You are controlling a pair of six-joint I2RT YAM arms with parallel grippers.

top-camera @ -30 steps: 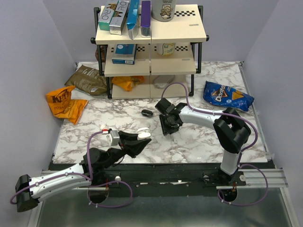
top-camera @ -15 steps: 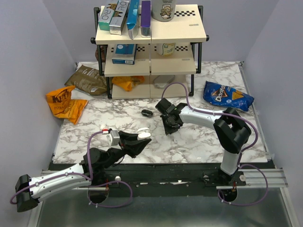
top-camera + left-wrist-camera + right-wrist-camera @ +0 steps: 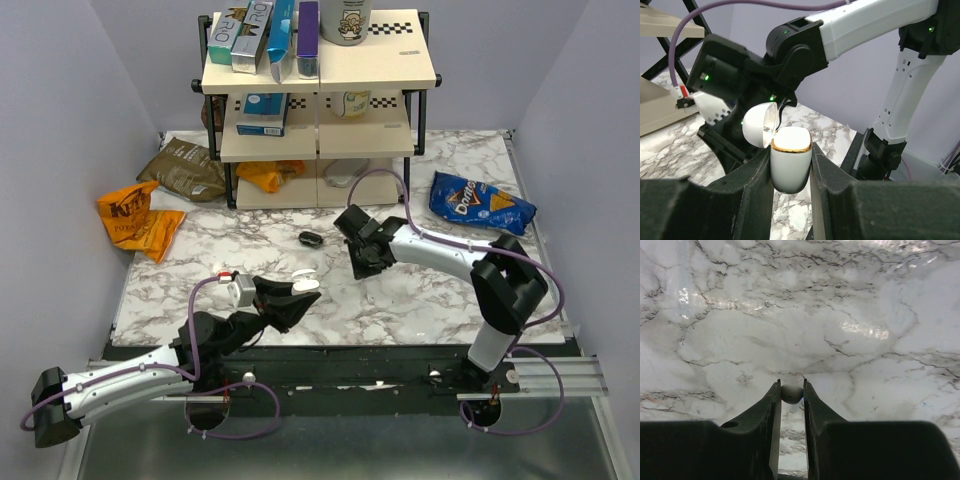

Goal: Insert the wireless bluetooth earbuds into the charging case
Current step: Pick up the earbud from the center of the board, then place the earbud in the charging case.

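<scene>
My left gripper (image 3: 791, 156) is shut on the charging case (image 3: 790, 162), which is white with a gold rim. The case stands upright between the fingers with its rounded lid (image 3: 759, 125) hinged open to the left. From the top view the case (image 3: 305, 284) hangs inside the table's near edge. My right gripper (image 3: 791, 391) is shut on one small pale grey earbud (image 3: 791, 394), pinched at the fingertips just above the marble. That gripper (image 3: 362, 264) sits mid-table, up and right of the case. No other earbud shows.
A small black oval object (image 3: 310, 238) lies on the marble left of the right gripper. A shelf rack (image 3: 320, 100) stands at the back. A blue chip bag (image 3: 480, 203) lies at right, orange (image 3: 135, 220) and brown (image 3: 185, 168) bags at left.
The right gripper has narrowed onto the earbud and shifted slightly right and away, its arm stretching out more. The left arm and the case have stayed put.
</scene>
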